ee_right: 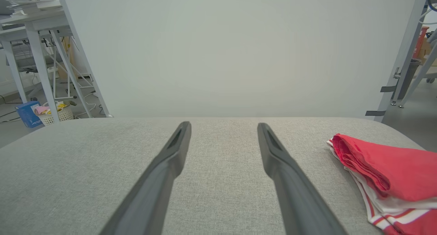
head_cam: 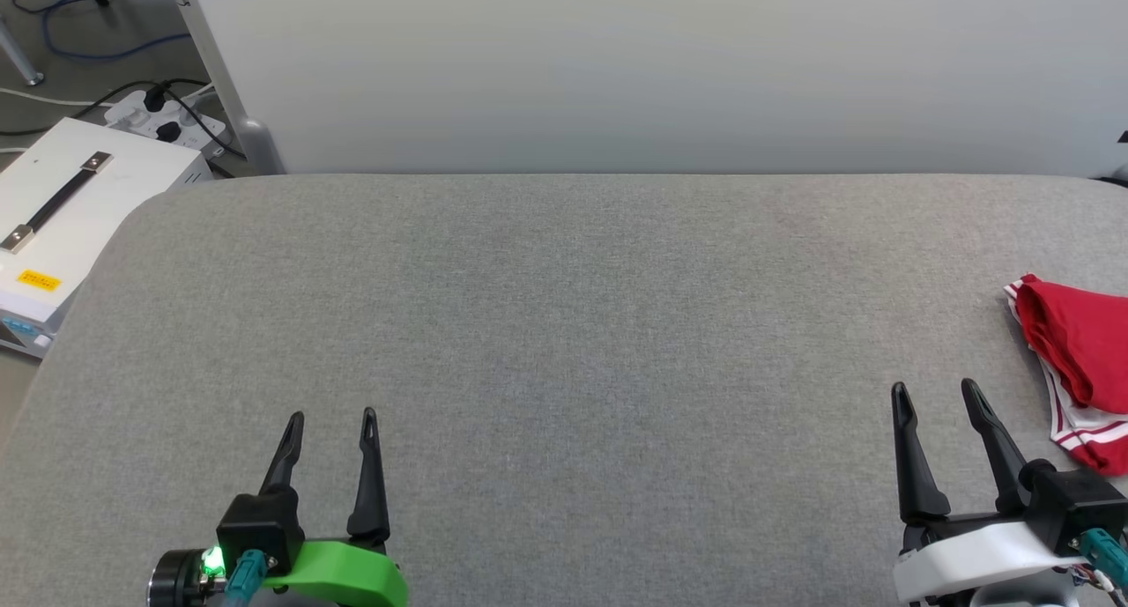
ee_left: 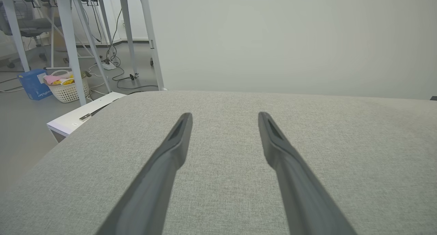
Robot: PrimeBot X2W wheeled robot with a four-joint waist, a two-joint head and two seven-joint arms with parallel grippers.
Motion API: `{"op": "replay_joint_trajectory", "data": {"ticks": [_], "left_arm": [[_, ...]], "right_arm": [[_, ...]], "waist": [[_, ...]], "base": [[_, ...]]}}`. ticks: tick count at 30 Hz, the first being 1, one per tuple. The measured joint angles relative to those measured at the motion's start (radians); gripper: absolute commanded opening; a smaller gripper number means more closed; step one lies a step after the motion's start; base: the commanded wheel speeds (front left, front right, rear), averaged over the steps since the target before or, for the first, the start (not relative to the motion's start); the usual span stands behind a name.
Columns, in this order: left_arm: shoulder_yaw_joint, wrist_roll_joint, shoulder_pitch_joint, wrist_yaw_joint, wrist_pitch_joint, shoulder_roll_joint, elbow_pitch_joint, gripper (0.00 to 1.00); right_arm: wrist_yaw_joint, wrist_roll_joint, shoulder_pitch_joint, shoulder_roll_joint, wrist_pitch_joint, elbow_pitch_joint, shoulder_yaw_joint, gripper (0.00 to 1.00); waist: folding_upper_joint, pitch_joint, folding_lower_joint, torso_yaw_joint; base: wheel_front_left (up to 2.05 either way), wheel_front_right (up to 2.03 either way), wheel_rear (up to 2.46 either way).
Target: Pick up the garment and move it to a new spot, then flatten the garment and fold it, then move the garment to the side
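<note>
Okay, your biggest thing was the gray fabric-covered table (head_cam: 564, 307), which ran under both grippers and on well ahead of their fingertips. Your left gripper (head_cam: 333, 416) and your right gripper (head_cam: 934, 387) sat over its near edge, well apart from each other, fingers pointing at the far edge. Past that far edge, straight ahead of both grippers, stood a plain white panel (head_cam: 634, 61).

Out to the left of your left gripper, off the table's rounded corner and lower than the tabletop, was a white case (head_cam: 62, 210) with a dark strap handle and a yellow label.

The garment (head_cam: 1079, 360) lay on the table near the right side of your right gripper, about level with its fingers and apart from them. It was folded into a red bundle, with white cloth and red-white striped trim showing along its lower edge. Part of it ran off the right side of the head view.

Far ahead and left of your left gripper, on the floor among pale frame legs, you had a white laundry basket (ee_left: 66, 86) holding pink and yellow items, with a blue box (ee_left: 32, 84) just beside it. A white power strip (head_cam: 163, 118) with black plugs lay on the floor beyond the case.

Both grippers stood with jaws spread wide and nothing between the fingers. The fingers were well clear of the tabletop.
</note>
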Motion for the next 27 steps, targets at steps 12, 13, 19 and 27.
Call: {"op": "replay_joint_trajectory", "data": {"ticks": [12,13,19,27], "left_arm": [[-0.001,0.001,-0.001,0.000,0.012,-0.001,-0.002,0.00],[-0.001,0.002,-0.001,0.000,0.014,-0.001,-0.003,0.00],[-0.001,0.003,-0.001,0.000,0.030,-0.001,-0.007,0.00],[0.000,0.009,-0.002,0.000,0.046,-0.001,-0.012,0.00]], "right_arm": [[0.000,-0.002,0.005,0.001,0.010,0.002,-0.001,0.00],[0.000,-0.002,0.005,0.001,0.014,0.002,-0.001,0.00],[0.000,-0.005,0.005,0.001,0.026,0.002,0.000,0.00],[0.000,-0.015,0.004,0.001,0.043,0.001,0.002,0.00]], "waist": [[0.0000,0.001,0.0000,0.001],[0.0000,0.001,0.0000,0.001],[0.0000,0.001,0.0000,0.000],[0.0000,0.001,0.0000,-0.001]], "base": [[0.00,0.00,0.00],[0.00,0.00,0.00],[0.00,0.00,0.00],[0.00,0.00,0.00]]}}
